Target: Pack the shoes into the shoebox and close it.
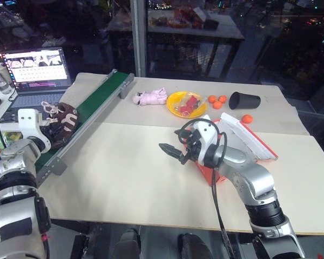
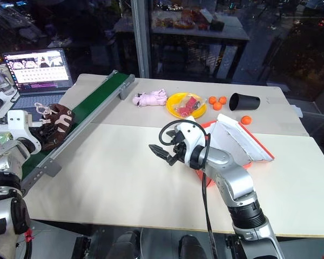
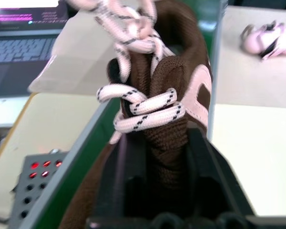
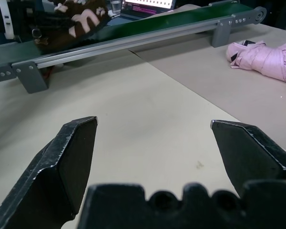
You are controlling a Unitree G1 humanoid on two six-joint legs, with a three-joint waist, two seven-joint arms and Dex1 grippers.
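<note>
A dark-brown shoe (image 1: 65, 118) with white laces lies on the green conveyor belt (image 1: 100, 100) at the table's left side. My left gripper (image 1: 52, 131) is shut on the shoe; in the left wrist view its black fingers (image 3: 207, 167) clamp the brown fabric (image 3: 168, 114) below the laces. The red-orange shoebox (image 1: 248, 141) lies right of centre with its white inside showing, partly hidden behind my right arm. My right gripper (image 1: 170, 151) hovers open over bare table left of the box, nothing between its fingers (image 4: 71, 152).
A pink plush toy (image 1: 150, 97), a yellow plate (image 1: 173, 101) with red items, three oranges (image 1: 217, 101), a black cup (image 1: 244, 100) on its side and another orange (image 1: 247, 118) lie at the back. An open laptop (image 1: 35, 67) stands far left.
</note>
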